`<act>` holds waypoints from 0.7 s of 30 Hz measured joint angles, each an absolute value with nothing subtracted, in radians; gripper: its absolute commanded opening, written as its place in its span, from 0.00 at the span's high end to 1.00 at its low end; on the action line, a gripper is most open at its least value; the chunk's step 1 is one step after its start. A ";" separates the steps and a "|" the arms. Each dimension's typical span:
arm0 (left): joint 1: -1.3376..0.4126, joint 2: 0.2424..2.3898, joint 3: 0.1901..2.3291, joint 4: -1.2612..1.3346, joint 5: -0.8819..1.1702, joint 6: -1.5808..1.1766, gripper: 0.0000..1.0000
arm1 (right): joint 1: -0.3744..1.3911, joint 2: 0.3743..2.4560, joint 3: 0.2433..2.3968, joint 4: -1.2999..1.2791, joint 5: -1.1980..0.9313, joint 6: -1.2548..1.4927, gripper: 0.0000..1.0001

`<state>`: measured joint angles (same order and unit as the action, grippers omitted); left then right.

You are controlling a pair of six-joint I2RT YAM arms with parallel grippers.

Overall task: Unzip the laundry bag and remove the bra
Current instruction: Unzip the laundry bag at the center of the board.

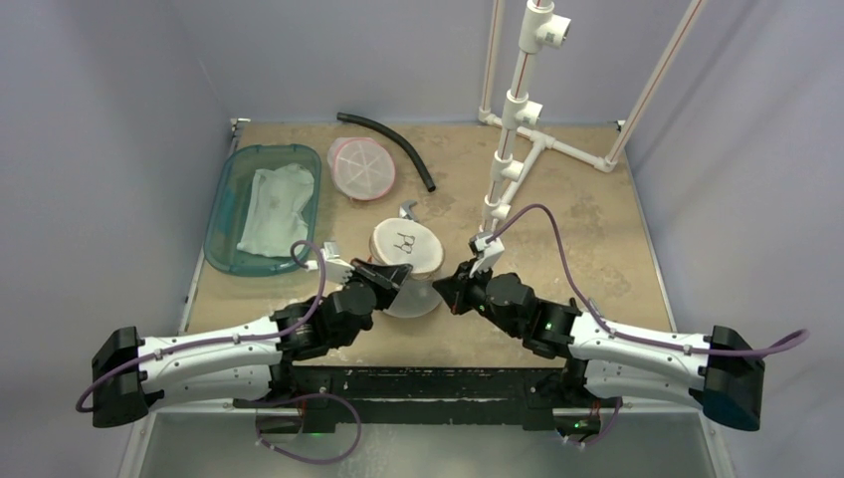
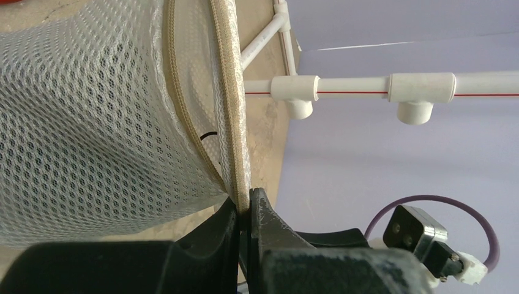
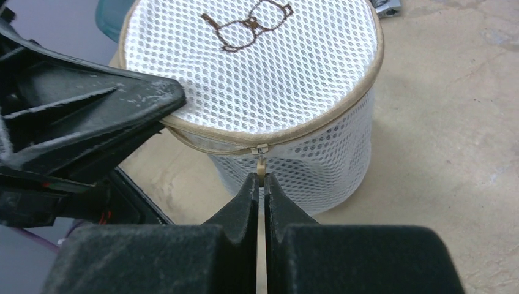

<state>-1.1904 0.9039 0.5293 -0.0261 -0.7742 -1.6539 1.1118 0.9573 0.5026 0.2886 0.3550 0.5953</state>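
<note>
A round white mesh laundry bag (image 1: 408, 261) with tan trim and a brown glasses drawing on its lid stands mid-table, tilted toward the arms. It fills the left half of the left wrist view (image 2: 85, 122) and shows in the right wrist view (image 3: 257, 67). My left gripper (image 2: 248, 205) is shut on the bag's tan rim (image 2: 229, 110) at its left side (image 1: 390, 276). My right gripper (image 3: 262, 179) is shut on the tan zipper pull (image 3: 261, 160) at the bag's front, at the bag's right in the top view (image 1: 450, 286). The zipper looks partly open. The bra is hidden.
A teal tray (image 1: 224, 249) holding a white cloth (image 1: 276, 207) lies at the left. A second round mesh bag with pink trim (image 1: 361, 167) and a black hose (image 1: 398, 141) lie behind. A white PVC pipe stand (image 1: 518, 119) rises at the back right.
</note>
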 measured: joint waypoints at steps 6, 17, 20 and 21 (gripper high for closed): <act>-1.190 0.899 0.529 -0.045 -0.753 -1.625 1.00 | 1.112 0.956 0.482 0.287 0.387 0.599 1.00; -1.188 0.799 0.523 -0.084 -0.692 -1.536 1.00 | 1.103 0.934 0.482 0.280 0.430 0.590 1.00; -1.188 0.751 0.506 -0.086 -0.680 -1.508 1.00 | 1.093 0.917 0.482 0.274 0.432 0.585 1.00; -1.188 0.737 0.501 -0.086 -0.675 -1.497 1.00 | 1.089 0.910 0.482 0.273 0.432 0.583 1.00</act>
<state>-1.1885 0.7372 0.5007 -0.0860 -0.6754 -1.4975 1.0893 0.9096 0.4820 0.2729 0.4320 0.5827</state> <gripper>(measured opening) 0.031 0.022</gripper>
